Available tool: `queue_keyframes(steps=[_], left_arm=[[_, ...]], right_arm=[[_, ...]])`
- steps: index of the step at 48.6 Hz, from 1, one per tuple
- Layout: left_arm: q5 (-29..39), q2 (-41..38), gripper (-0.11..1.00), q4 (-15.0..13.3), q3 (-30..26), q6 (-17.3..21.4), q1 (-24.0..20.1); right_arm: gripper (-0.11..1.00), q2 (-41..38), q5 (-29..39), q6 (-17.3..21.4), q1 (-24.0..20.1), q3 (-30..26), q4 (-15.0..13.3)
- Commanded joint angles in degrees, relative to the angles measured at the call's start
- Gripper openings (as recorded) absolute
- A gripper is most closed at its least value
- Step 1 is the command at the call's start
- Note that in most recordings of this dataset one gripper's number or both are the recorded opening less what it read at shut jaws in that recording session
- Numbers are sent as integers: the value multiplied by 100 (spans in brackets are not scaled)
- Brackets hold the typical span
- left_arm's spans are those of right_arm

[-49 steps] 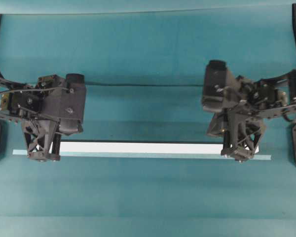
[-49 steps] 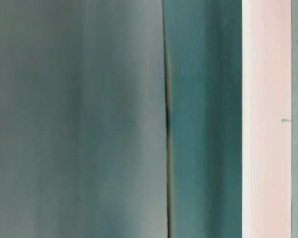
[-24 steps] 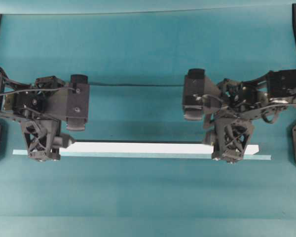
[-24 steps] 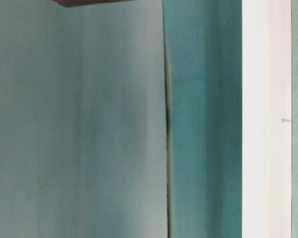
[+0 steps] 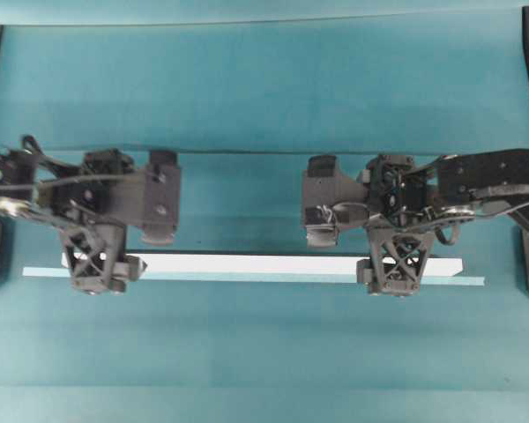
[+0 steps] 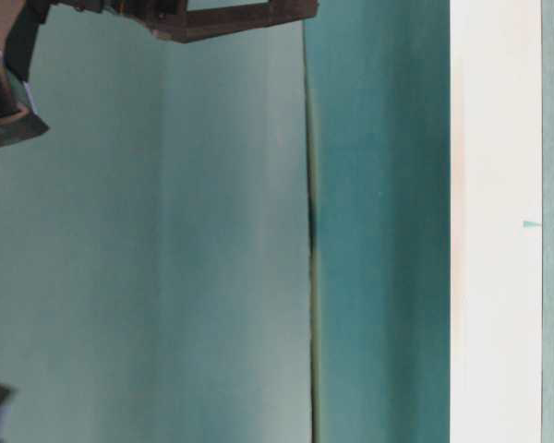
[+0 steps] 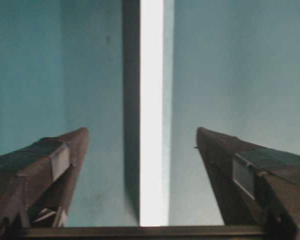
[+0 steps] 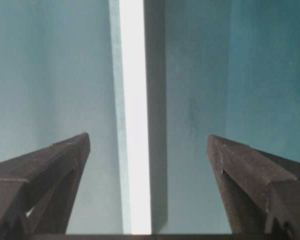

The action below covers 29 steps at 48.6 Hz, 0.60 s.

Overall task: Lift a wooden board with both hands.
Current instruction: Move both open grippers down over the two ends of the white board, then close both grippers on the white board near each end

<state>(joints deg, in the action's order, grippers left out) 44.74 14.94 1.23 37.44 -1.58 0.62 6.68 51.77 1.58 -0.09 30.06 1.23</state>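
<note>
The wooden board (image 5: 256, 263) lies flat on the teal tabletop (image 5: 264, 352), beside a pale teal strip (image 5: 247, 278). A second ago both pincers were clamped near its ends; each has since shifted inward. The left pincer (image 7: 142, 145) and right pincer (image 8: 149, 147) now stand wide, straddling the board without touching it.

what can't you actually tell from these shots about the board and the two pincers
- Overhead view: whether the wooden board lies on the table or is raised; a top-down look gives no height.
- Overhead view: the part of the board near its left end, covered by the left pincer.
- Both wrist views: finger bases of the left pincer and right pincer are cut off by the lower edge.
- Table-level view: the right pincer's open fingers show at the top left, but the left pincer can't be made out there.
</note>
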Motion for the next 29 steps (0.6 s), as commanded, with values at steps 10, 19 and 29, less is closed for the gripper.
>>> queue_keyframes(steps=[10, 19, 29], left_arm=[[-958, -510, 97, 26, 387, -26, -132], [-1195, -861, 97, 26, 483, -44, -141], [-1696, -1143, 97, 26, 580, -53, -141]], right_arm=[[94, -255, -729, 35, -62, 483, -18], [94, -510, -1046, 26, -88, 563, -18], [94, -932, -1310, 35, -123, 563, -18]])
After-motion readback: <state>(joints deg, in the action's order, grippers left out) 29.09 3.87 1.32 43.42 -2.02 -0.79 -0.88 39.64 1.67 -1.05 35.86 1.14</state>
